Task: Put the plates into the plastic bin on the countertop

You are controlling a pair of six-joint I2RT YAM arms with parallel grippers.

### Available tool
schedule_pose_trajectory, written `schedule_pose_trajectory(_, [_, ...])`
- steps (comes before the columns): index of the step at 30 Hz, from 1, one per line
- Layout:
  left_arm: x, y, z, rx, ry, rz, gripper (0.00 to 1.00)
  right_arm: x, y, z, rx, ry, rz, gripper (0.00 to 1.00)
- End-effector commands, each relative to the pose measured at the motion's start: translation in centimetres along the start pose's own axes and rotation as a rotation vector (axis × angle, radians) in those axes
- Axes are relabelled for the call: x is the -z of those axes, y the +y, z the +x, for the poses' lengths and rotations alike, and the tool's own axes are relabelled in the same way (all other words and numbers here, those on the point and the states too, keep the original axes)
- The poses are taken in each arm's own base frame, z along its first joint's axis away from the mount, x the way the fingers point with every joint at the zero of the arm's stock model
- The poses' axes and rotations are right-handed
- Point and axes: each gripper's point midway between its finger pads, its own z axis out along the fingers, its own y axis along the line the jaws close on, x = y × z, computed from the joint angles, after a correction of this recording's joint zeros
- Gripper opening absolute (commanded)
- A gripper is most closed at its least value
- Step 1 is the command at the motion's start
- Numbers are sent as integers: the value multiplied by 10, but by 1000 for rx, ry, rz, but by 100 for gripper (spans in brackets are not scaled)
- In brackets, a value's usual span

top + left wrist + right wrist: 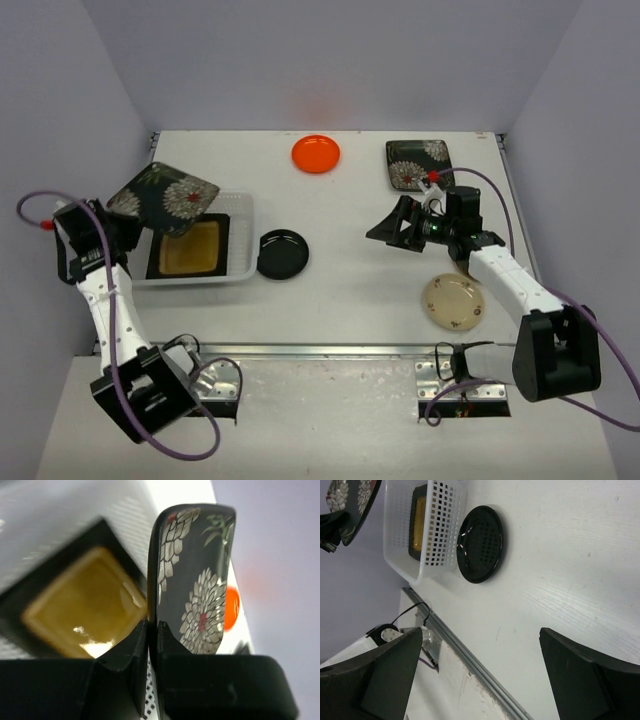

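My left gripper (122, 212) (152, 630) is shut on the rim of a black floral square plate (165, 196) (200, 570), holding it tilted above the back-left corner of the plastic bin (243, 212) (440, 530). An amber dark-rimmed square plate (190, 248) (80, 610) (418, 522) lies inside the bin. A black round plate (283, 253) (480, 544) rests on the countertop (350, 290) against the bin's right side. My right gripper (392, 225) (481, 630) hangs open and empty over the middle of the countertop, right of that plate.
An orange round plate (316, 153) (231, 607) sits at the back centre and a second black floral square plate (418, 163) at the back right. A cream round plate (453, 302) lies near my right arm. A metal rail (330, 350) (465, 655) edges the near side.
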Motion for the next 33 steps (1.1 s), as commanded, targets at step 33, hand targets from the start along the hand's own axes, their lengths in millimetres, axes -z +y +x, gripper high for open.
schedule_pose_trajectory(33, [-11, 42, 8, 518, -266, -118, 0, 22, -7, -5, 38, -94, -41, 99])
